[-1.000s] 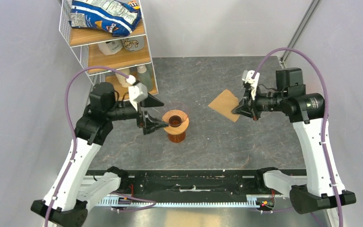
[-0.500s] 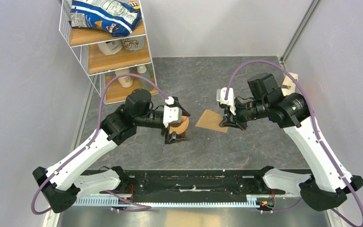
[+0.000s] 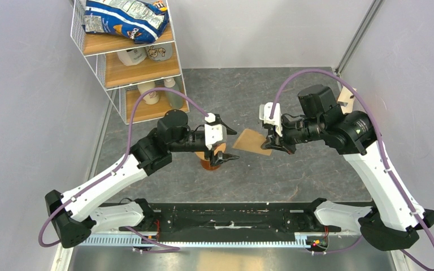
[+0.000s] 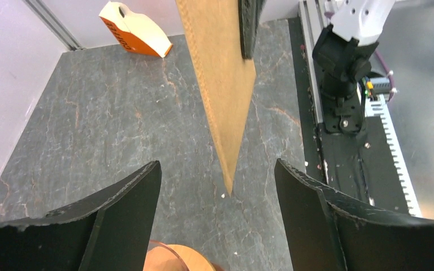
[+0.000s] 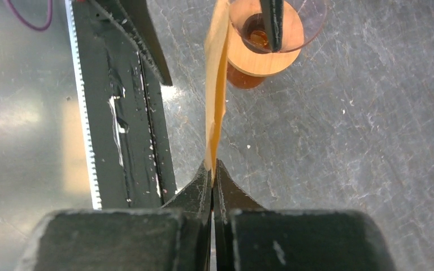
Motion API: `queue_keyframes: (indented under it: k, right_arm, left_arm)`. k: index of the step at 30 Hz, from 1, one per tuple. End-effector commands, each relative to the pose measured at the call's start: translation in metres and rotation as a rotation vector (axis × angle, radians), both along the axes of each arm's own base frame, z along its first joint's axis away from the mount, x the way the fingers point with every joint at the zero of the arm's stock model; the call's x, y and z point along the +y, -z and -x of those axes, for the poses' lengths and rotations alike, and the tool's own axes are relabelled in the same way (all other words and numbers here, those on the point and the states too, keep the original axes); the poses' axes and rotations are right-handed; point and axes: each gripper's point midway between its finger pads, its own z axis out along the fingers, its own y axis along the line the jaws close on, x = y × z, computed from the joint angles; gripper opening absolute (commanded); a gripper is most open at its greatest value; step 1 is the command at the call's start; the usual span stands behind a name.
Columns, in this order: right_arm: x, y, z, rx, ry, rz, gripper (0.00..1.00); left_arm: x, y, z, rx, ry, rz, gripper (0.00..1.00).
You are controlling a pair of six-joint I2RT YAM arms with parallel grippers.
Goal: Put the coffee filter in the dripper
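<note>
R gripper is pressed together on the near edge of the coffee filter, pinching the paper; the sheet hangs flat and edge-on to this cam, not opened into a cone. Same pinch in the top view: R gripper at the filter's right edge, coffee filter held off the table.

L gripper is spread wide and holds nothing. The filter's pointed corner hangs btwn its two fingers w/o touching either.

What's changed vs a sec ago: R arm has carried the filter from the right-rear of the table in toward centre. L arm, which sat left of the dripper, has swung over it, so L gripper now reaches past it toward the paper. The dripper itself hasn't moved; it sits on the amber glass vessel, mostly hidden under the L wrist from above. From the R wrist cam its wood ring and dark hole are clear, w/ one L finger crossing over it.

Meaning for the task: filter is near the dripper, just right of it, but not in it and not yet cone-shaped. My read is a two-hand step is being set up, L closing on the free corner to spread or take the paper. Risk: thin paper creases or slips if L bites off-centre
</note>
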Motion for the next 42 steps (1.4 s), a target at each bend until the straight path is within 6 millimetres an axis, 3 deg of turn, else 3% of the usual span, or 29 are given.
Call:
queue_keyframes:
  k: [1,3,6,9,13,16,19,22,30,41,42]
  right_arm:
    - [0.003,-0.016,-0.023,0.064,0.253,-0.083,0.0]
    - [-0.001,-0.025,-0.04,0.111,0.434,-0.142,0.0]
    - [-0.002,-0.038,-0.051,0.23,0.595,-0.261,0.0]
    - [-0.003,-0.041,-0.07,0.413,0.74,-0.37,0.0]
    - [0.001,-0.034,-0.093,0.731,0.902,-0.511,0.0]
    - [-0.001,-0.032,-0.102,0.862,0.987,-0.574,0.0]
    - [0.005,-0.035,-0.104,1.001,0.973,-0.629,0.0]
    - [0.005,-0.035,-0.106,1.026,0.992,-0.644,0.0]
    - [0.005,-0.02,-0.111,1.119,1.071,-0.655,0.0]
    - [0.005,-0.019,-0.106,1.133,1.072,-0.648,0.0]
    - [0.005,-0.021,-0.105,1.132,1.064,-0.652,0.0]
  left_arm:
    - [0.006,-0.026,-0.018,0.113,-0.143,0.082,0.89]
    - [0.024,-0.035,-0.04,0.105,-0.272,0.105,0.93]
    - [0.059,-0.067,-0.069,-0.116,-0.445,0.135,0.93]
    - [0.076,-0.08,-0.067,-0.398,-0.438,0.085,0.94]
    - [0.06,-0.066,-0.048,-0.692,-0.337,-0.044,0.94]
    - [0.041,-0.063,-0.038,-0.763,-0.327,-0.073,0.94]
    - [0.017,-0.044,-0.024,-0.95,-0.23,-0.148,0.92]
    - [-0.004,-0.046,-0.018,-1.095,-0.21,-0.156,0.89]
    - [-0.04,-0.053,-0.021,-1.064,-0.321,-0.173,0.77]
    - [-0.05,-0.063,-0.05,-1.062,-0.493,-0.211,0.73]
    - [-0.049,-0.062,-0.054,-1.047,-0.508,-0.225,0.69]
